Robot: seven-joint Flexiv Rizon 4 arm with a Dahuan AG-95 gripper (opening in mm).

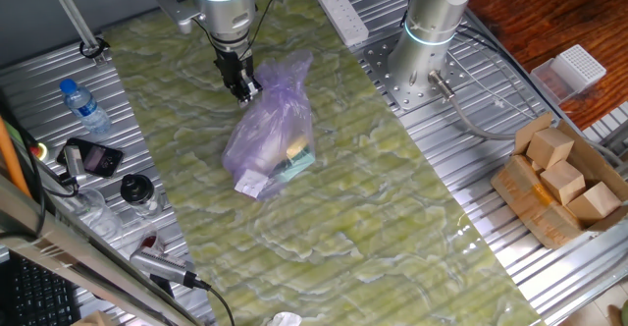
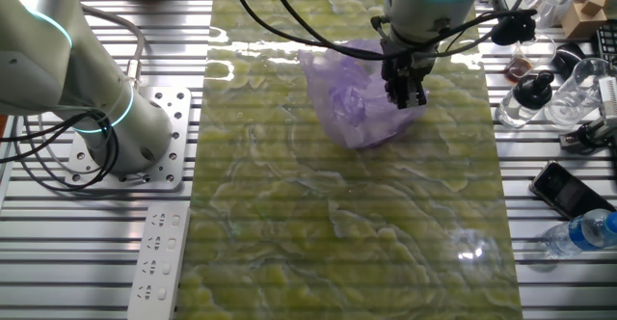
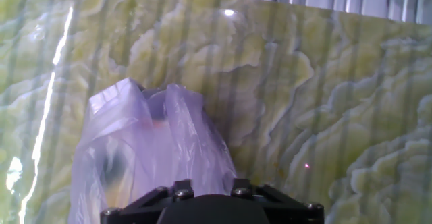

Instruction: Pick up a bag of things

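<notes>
The bag of things (image 1: 267, 135) is a translucent pale purple crinkled plastic bag lying on the green marbled mat. A teal box (image 1: 297, 164), a yellowish item (image 1: 294, 149) and a small white-pink cube (image 1: 249, 182) show at its near end. My gripper (image 1: 242, 88) hovers still, well above the mat, by the bag's upper left side. Its fingers stand close together. In the other fixed view the gripper (image 2: 406, 91) overlaps the bag (image 2: 352, 103) at its right edge. In the hand view the bag (image 3: 145, 150) lies right under the hand, and the fingertips are hidden.
A brown cardboard box of wooden blocks (image 1: 559, 179) stands at the right. A water bottle (image 1: 83, 105), a phone (image 1: 93, 156) and small jars sit at the left. A second arm's base (image 1: 432, 41) stands behind the mat, with a power strip (image 1: 343, 17) beside it.
</notes>
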